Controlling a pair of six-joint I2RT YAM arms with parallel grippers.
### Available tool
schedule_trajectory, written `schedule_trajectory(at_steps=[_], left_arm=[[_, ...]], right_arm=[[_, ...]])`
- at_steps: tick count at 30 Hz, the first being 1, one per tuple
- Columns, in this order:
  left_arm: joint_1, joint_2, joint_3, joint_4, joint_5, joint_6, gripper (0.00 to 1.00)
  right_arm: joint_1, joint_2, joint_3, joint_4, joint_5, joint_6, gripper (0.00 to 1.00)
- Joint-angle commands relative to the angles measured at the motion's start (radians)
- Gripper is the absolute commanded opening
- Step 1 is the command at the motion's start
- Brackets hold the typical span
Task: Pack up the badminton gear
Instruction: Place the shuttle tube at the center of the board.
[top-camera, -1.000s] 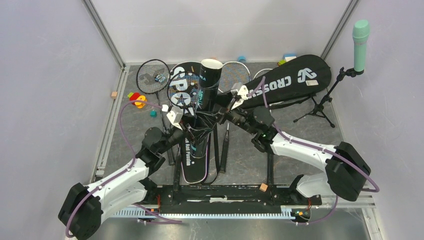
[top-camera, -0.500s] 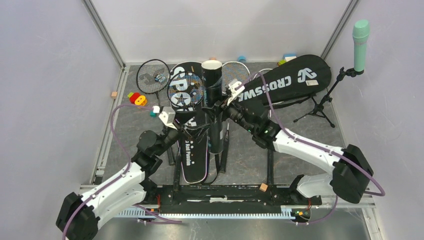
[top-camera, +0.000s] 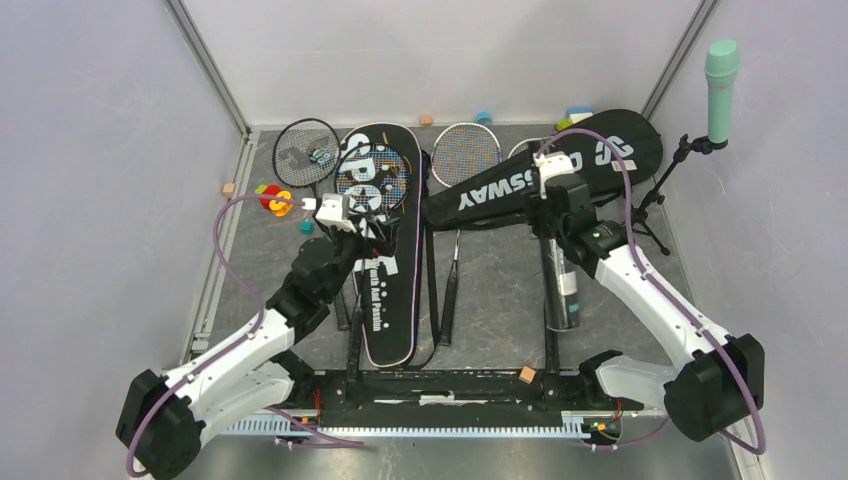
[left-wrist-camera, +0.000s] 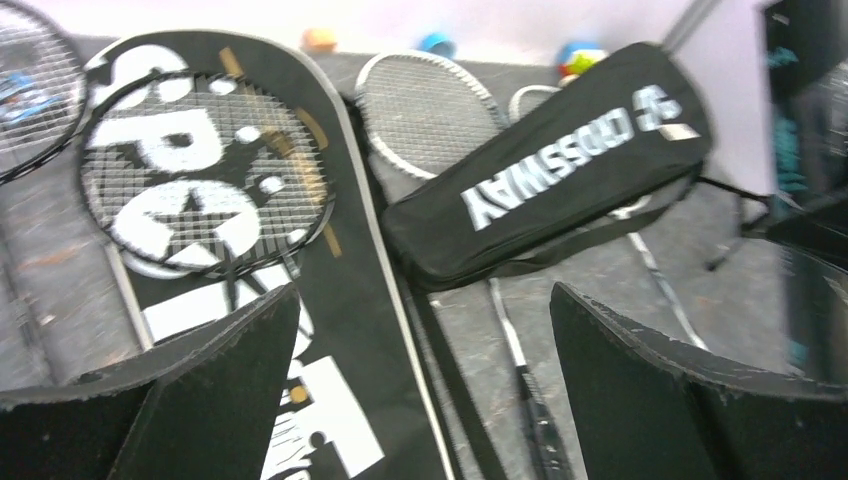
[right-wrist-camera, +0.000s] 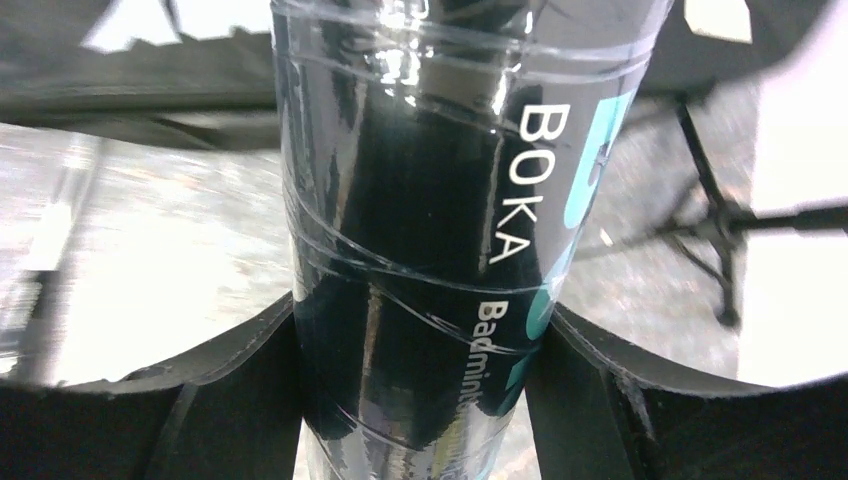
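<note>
Beside the CROSSWAY bag (top-camera: 500, 185), the right pincer (right-wrist-camera: 420, 340), arm outstretched, clamps the black tube (right-wrist-camera: 400, 200); left of it, the left pincer (left-wrist-camera: 420, 330) gapes empty.

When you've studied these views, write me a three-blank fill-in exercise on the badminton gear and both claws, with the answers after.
The right claw is shut on the black tube lettered ____.
The left claw is ____ and holds nothing.
A stringed racket head lies on the bag lettered ____.
Answers: BOKA; open; SPORT.
</note>
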Motion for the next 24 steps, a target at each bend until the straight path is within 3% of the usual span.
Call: schedule_trajectory(at_steps=[1,8,12,15,19,24], left_arm=[[0.003,0.076,0.106,-0.15,-0.228,-0.028,1.0],[0.025,0.168,0.156,-0.206,-0.272,-0.045,1.0],[0.036,0.203,0.166,-0.21,-0.287,-0.039,1.0],[0.048,0.225,0.178,-0.227,-0.285,-0.043,1.0],[0.059,0.234,0.189,-0.252,-0.287,-0.044,1.0],[0.067,0.233,0.197,-0.266,-0.283,-0.051,1.0]], right_arm=[[-0.127,0.014,-0.059,-0.09,0.098,-0.026,0.4],[-0.26,0.129,-0.076,-0.011,0.09,-0.049,0.42],[-0.292,0.202,-0.065,0.014,0.086,-0.075,0.55],[-0.318,0.235,-0.038,0.019,0.137,-0.06,0.75],[-0.321,0.234,-0.004,0.029,0.144,-0.074,0.94],[-0.32,0.105,-0.064,0.139,-0.023,-0.11,0.98]])
